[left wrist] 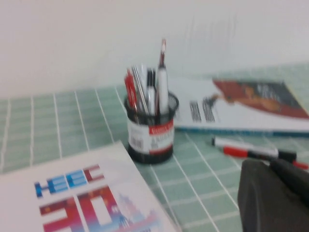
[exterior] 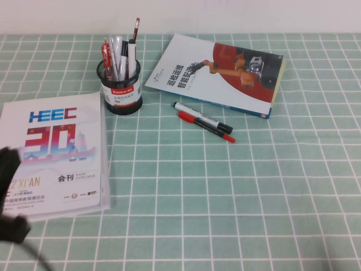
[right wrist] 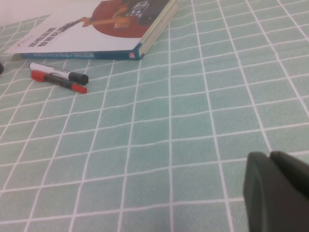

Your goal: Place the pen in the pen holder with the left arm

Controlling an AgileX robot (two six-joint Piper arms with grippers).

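Observation:
The black mesh pen holder (exterior: 120, 90) stands at the back left of the table and holds several pens. The pale-grey translucent pen (exterior: 117, 53) stands upright in it, among a red pen and a black-capped marker. It also shows in the left wrist view (left wrist: 138, 87), inside the holder (left wrist: 150, 137). My left gripper (left wrist: 269, 164) is shut and empty, well back from the holder. My left arm (exterior: 9, 195) shows as a dark blur at the near left edge. My right gripper (right wrist: 269, 155) is shut and empty over bare tablecloth.
A white marker with black cap (exterior: 202, 118) and a red-and-black marker (exterior: 206, 126) lie right of the holder. A robot-cover book (exterior: 220, 72) lies at the back. A white HEEC catalogue (exterior: 53, 152) lies at the near left.

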